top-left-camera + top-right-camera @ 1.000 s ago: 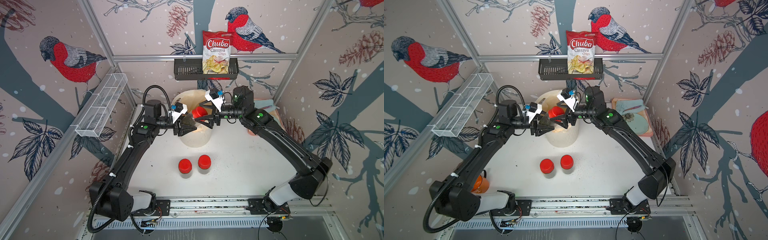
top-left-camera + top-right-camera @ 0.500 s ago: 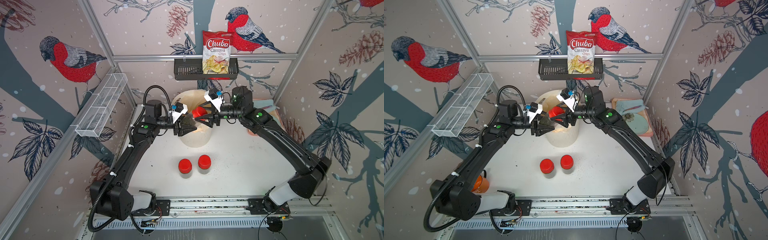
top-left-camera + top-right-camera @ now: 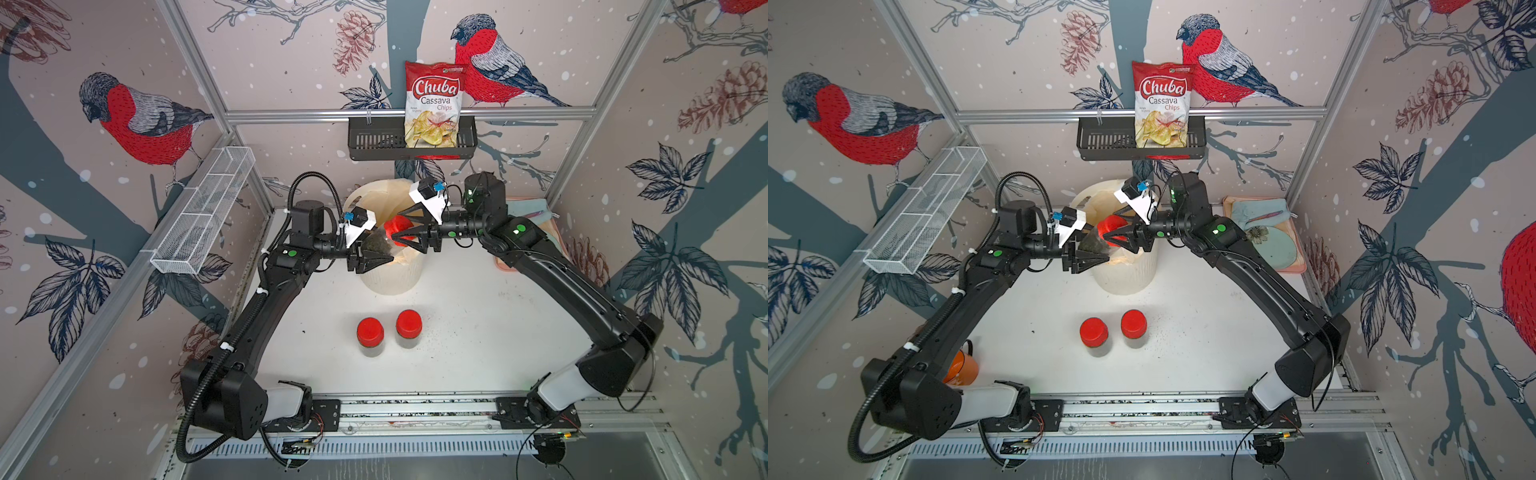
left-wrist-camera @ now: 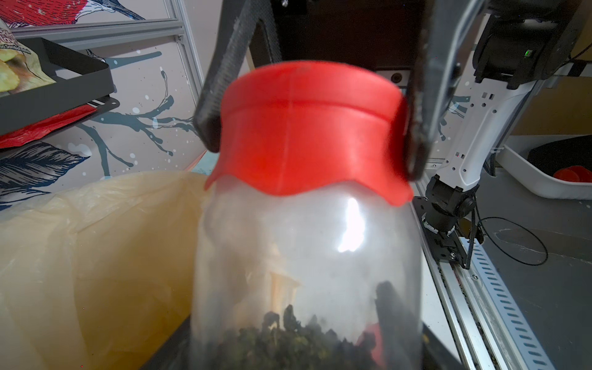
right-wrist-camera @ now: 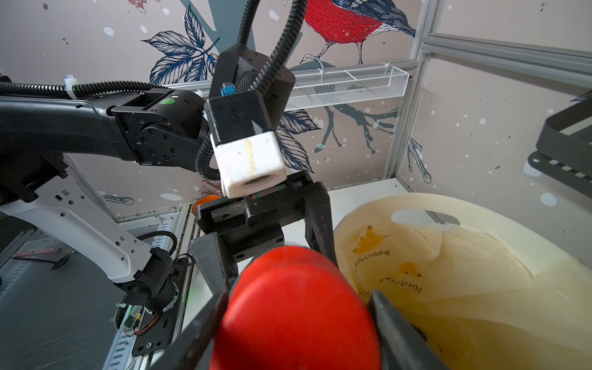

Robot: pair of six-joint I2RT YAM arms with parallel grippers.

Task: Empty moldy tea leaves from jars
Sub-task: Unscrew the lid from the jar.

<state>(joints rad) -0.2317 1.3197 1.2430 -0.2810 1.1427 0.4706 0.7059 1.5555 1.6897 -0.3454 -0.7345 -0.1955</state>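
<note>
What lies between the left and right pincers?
A jar of tea leaves with a red lid, held over the bin: the left pincer grips its body, the right pincer straddles the lid. Both top views show it.

Three jars (image 3: 370, 337) (image 3: 409, 329) (image 3: 377, 246) (all red-lidded), one bin (image 3: 390, 279).

Left wrist view: held jar (image 4: 304, 256) base cut off by frame edge; red lid (image 4: 307, 128) blurred. Whether right gripper (image 3: 398, 233) fingers touch red lid: unclear. Orange cup (image 3: 960, 368), lower left in a top view, mostly hidden behind left arm (image 3: 967, 299). Bin (image 3: 390, 278) front rim hidden behind held jar.
</note>
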